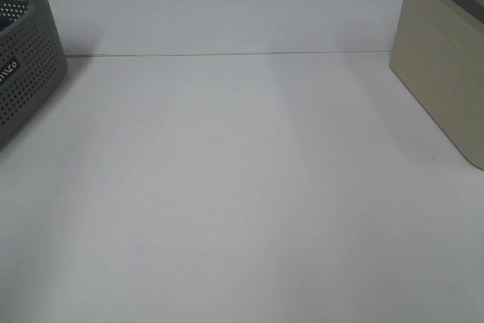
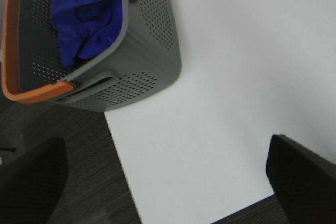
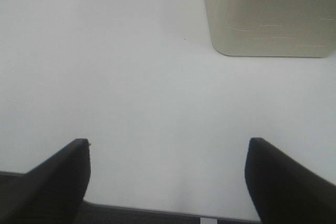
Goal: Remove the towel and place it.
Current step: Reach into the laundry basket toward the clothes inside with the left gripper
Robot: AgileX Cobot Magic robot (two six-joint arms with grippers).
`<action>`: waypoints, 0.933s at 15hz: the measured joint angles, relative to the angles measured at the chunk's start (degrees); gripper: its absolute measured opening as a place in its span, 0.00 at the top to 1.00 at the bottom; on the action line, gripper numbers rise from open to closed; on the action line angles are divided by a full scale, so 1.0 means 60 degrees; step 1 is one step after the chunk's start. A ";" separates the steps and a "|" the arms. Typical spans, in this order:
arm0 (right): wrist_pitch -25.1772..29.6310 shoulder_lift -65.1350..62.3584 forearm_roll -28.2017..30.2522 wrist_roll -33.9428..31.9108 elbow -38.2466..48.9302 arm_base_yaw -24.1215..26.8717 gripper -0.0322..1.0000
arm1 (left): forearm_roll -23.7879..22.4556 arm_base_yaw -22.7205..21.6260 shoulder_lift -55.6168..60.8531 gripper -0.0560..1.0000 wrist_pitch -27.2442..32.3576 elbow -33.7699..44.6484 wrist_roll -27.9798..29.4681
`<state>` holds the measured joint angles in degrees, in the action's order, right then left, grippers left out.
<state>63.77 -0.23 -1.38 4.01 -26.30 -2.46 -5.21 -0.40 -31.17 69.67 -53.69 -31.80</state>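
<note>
Condition at inspection: the towel (image 2: 86, 17) lies crumpled inside the grey perforated basket (image 2: 142, 61), bunched toward one end, with a fold near the rim. The basket stands at the left side of the counter (image 1: 242, 187), close to the counter's edge. Whether it overhangs cannot be told from these views. An orange band (image 2: 10, 51) runs along the basket's far rim.

The left hand (image 2: 165, 177) is spread wide and empty, hanging above the counter edge, well apart from the basket. The right hand (image 3: 173, 179) is likewise spread and empty above bare counter, with the beige bin (image 3: 268, 19) ahead of it. Removal has not yet begun.

Hazards, as judged:

1. Basket drag. The basket looks light. If the cloth catches on the rim or the orange band during the lift, the basket may rise or slide with it. Given its place near the edge, it could tip to the floor (image 2: 52, 129).
2. Thin pinch. Plush cloth compresses, so a grip on one loose fold alone is likely to slip out partway up.
3. Wall strike. A descent too near the basket's side would land a finger on the rim, not in the cloth (the towel sits below rim level in the left wrist view).
4. Trailing cloth. A towel this bulky may leave a tail in the basket if lifted too low.
</note>
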 joint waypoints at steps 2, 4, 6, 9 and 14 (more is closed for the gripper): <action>0.0000 0.0000 0.0000 0.0000 0.0000 0.0000 0.20 | -0.0420 0.0000 -0.1528 0.03 0.0000 -0.1108 -0.1155; 0.0000 0.0000 0.0000 0.0000 0.0000 0.0000 0.20 | -0.0907 0.0000 -0.2970 0.03 0.0000 -0.2349 -0.2005; 0.0000 0.0000 0.0000 0.0000 0.0000 0.0000 0.20 | -0.1366 0.0000 -0.4163 0.03 0.0000 -0.3314 -0.2359; 0.0000 0.0000 0.0000 0.0000 0.0000 0.0000 0.20 | -0.2874 -0.0010 -0.6799 0.03 -0.0105 -0.5395 -0.2750; 0.0000 0.0000 0.0000 0.0000 0.0000 0.0000 0.20 | -0.3113 -0.0258 -0.9941 0.03 -0.0411 -0.7448 -0.3571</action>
<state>63.77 -0.23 -1.38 4.01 -26.30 -2.46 -23.89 -1.95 -90.81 67.21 -98.38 -53.23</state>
